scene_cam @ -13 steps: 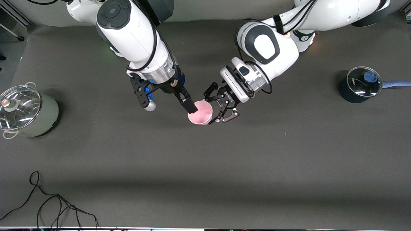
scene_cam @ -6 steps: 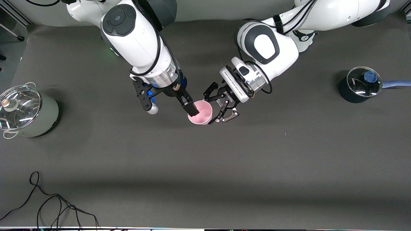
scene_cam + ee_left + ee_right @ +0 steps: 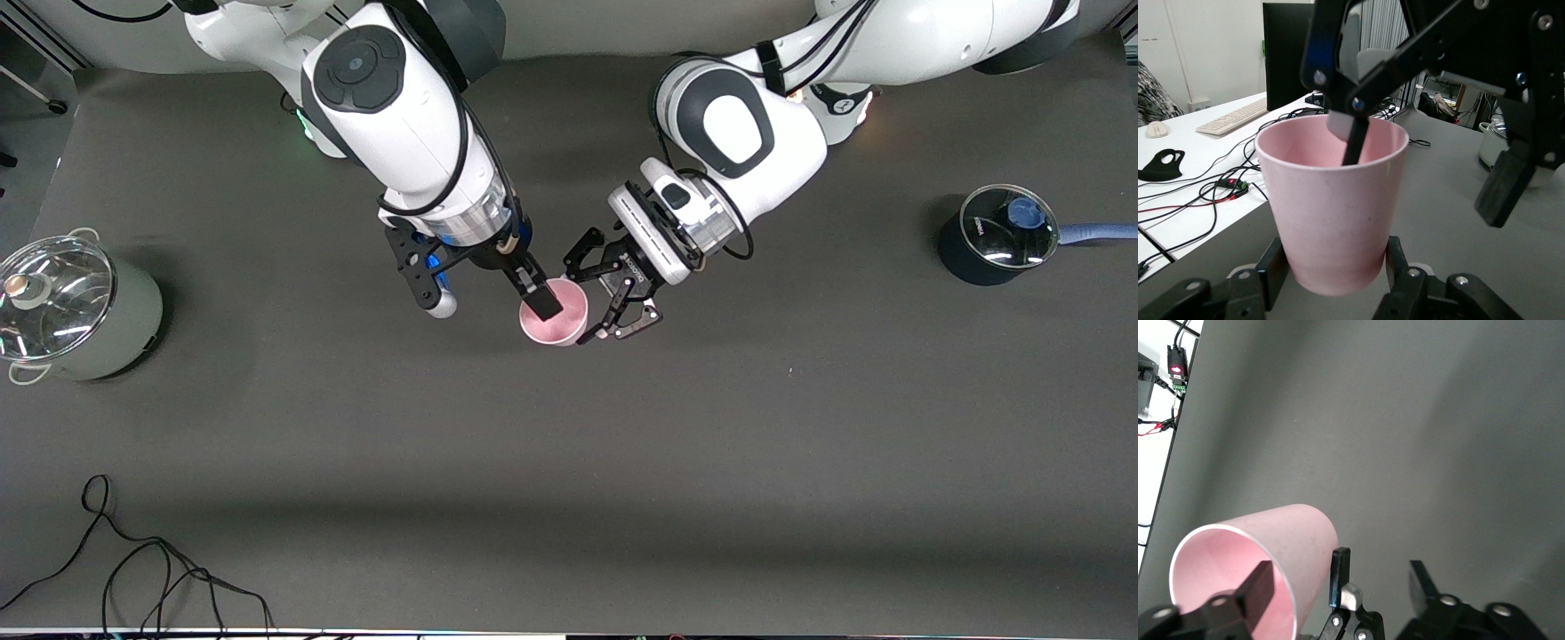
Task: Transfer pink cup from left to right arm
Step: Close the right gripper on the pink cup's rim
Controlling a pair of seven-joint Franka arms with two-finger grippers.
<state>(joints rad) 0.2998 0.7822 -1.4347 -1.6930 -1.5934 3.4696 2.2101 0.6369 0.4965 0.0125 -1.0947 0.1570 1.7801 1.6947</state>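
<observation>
The pink cup [image 3: 560, 325] stands upright over the middle of the table, and my left gripper [image 3: 580, 304] is shut on its lower wall. In the left wrist view the claw [image 3: 1333, 260] clamps the cup [image 3: 1335, 213] from both sides near its base. My right gripper [image 3: 533, 293] comes down from above and straddles the rim. One blocky finger [image 3: 1251, 593] is inside the cup [image 3: 1291, 533] and the other finger [image 3: 1425, 587] stands well clear outside. It is open [image 3: 1338, 573], with gaps to the wall. A left claw fingertip [image 3: 1340, 567] lies against the cup's outside.
A pale green pot with a glass lid [image 3: 71, 307] sits at the right arm's end of the table. A dark saucepan with a glass lid and blue handle [image 3: 996, 236] sits at the left arm's end. A black cable [image 3: 133, 569] lies near the front edge.
My right arm has slid toward the cup, so its finger sits farther in over the cup's mouth. The left gripper and the cup have not moved.
</observation>
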